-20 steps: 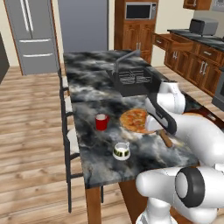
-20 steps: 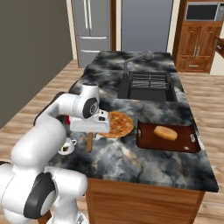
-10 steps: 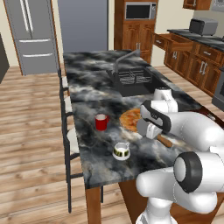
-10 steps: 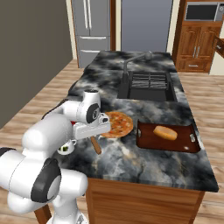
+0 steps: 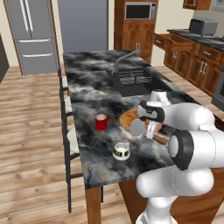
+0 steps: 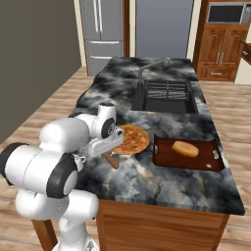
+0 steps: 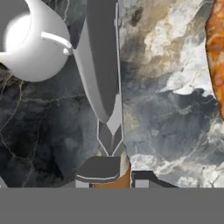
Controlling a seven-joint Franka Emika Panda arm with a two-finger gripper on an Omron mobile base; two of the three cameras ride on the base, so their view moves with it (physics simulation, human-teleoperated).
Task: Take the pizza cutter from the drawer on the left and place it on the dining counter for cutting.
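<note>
Red cup (image 5: 101, 122) and a small white pitcher (image 5: 121, 151) sit left on the dining counter (image 5: 87, 94). Right of them, the gripper (image 5: 146, 130) is clamped on the pizza cutter (image 5: 138, 127) by its wooden handle, wheel hanging just above the stone beside the pizza (image 5: 130, 118). Looks light and rigid; wheel is smooth metal with an edge, so the handle is the right grab. Further right, a tray (image 6: 188, 157) with bread (image 6: 185, 148).

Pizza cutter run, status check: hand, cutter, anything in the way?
Hand shut on the pizza cutter, low over the dining counter. Cutter not yet set down. Pizza close beside, small white jug and red cup nearby.
</note>
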